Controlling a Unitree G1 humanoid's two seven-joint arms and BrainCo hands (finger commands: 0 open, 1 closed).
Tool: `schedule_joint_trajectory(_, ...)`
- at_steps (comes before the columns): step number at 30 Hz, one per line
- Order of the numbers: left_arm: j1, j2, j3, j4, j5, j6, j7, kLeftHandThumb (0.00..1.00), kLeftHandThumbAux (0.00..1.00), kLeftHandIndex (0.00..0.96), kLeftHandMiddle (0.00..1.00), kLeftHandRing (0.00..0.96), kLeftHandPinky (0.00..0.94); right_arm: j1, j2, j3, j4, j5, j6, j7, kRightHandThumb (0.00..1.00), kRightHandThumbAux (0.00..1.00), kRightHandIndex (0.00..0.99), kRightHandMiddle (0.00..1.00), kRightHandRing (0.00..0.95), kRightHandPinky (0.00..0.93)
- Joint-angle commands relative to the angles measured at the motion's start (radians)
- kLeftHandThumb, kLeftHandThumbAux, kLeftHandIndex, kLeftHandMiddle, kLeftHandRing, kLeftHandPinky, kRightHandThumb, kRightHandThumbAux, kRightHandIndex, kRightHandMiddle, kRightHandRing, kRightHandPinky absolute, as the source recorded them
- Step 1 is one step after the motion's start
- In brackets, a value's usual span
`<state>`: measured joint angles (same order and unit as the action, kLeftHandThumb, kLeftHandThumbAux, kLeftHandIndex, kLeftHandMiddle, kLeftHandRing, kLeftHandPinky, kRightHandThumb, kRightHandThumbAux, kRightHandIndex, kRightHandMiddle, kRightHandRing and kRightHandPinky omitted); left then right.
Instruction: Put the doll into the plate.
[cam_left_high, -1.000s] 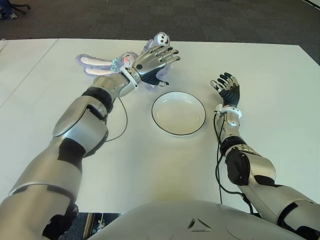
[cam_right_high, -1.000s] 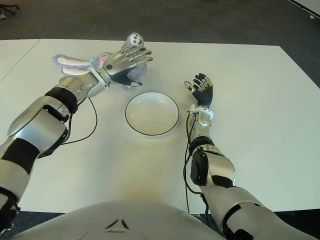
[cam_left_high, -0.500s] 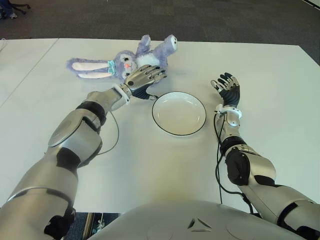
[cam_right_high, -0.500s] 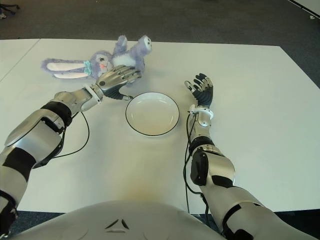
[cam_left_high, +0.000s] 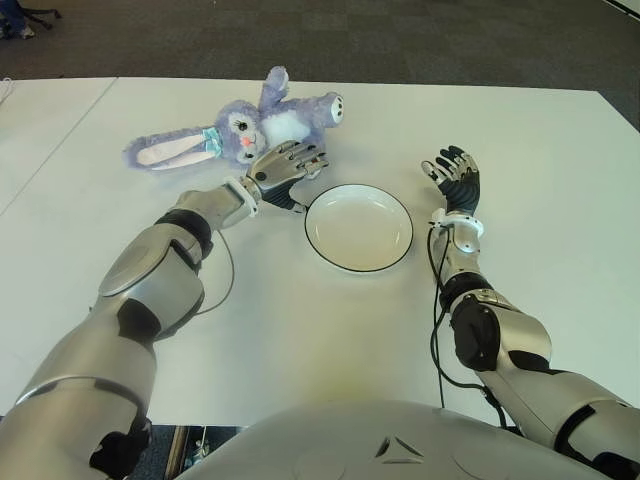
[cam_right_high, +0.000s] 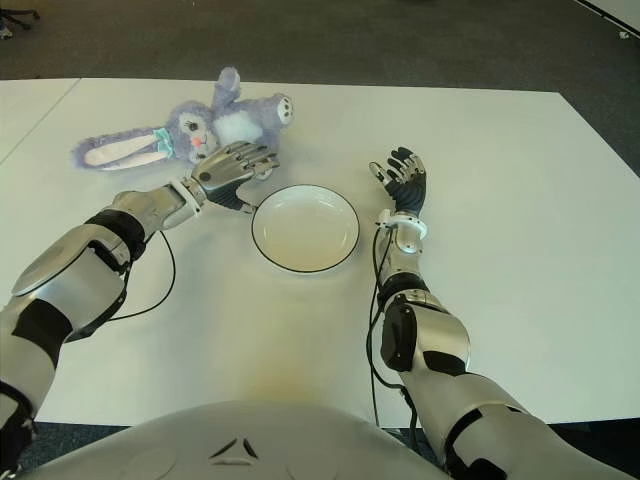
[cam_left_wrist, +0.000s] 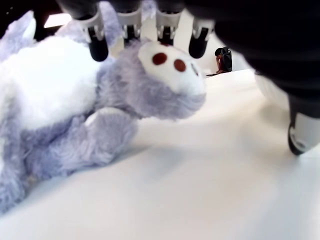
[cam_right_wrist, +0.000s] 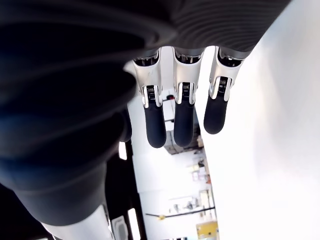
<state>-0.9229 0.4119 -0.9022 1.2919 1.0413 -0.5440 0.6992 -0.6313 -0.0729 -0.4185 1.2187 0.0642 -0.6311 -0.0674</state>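
left robot hand (cam_left_high: 285, 165) reaches forward over the white bench (cam_left_high: 300, 330), its fingers (cam_left_wrist: 97, 45) spread and extended and holding nothing; in the left wrist view the fingertips hang just above the doll's foot without clearly pressing it, and the thumb sits apart near the plate's rim. its forearm stretches diagonally from the robot's left shoulder toward the middle of the bench, the palm turned down, with a black cable trailing from the wrist across the surface. right robot hand (cam_left_high: 455, 178) shows to the right of the plate, raised with the wrist roughly upright, its dark fingers (cam_right_wrist: 155, 125) loosely open and slightly curved, gripping nothing; whether the forearm touches the bench cannot be told. between the two hands lies the plate (cam_left_high: 340, 205), a round white dish with a thin dark rim, with nothing in it. just beyond the left robot hand, on the far left of the plate, the doll (cam_left_high: 270, 120) lies on the bench: a purple plush rabbit with a white belly, long ears with pale inner sides pointing toward the robot's left, a small blue bow at its head, and a white-soled foot with red spots pointing toward the robot's right. the doll is outside the plate, near it but not touching it. past the far edge of the bench, dark grey carpet (cam_left_high: 400, 40) covers the floor.
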Motion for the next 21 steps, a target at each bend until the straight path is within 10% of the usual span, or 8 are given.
schedule_joint_trajectory(1,0.052,-0.022,-0.046,0.055,0.051,0.082,-0.039,0.0,0.513,0.0,0.0,0.0,0.0,0.218,0.066,-0.027,0.133,0.035,0.155,-0.004,0.138,0.885,0.242,0.266,0.251,0.248)
schedule_joint_trajectory(21,0.049,-0.06,-0.022,0.06,0.013,0.148,0.051,0.136,0.641,0.068,0.076,0.092,0.139,0.224,0.059,-0.036,0.132,0.04,0.145,0.01,0.171,0.882,0.247,0.276,0.266,0.266)
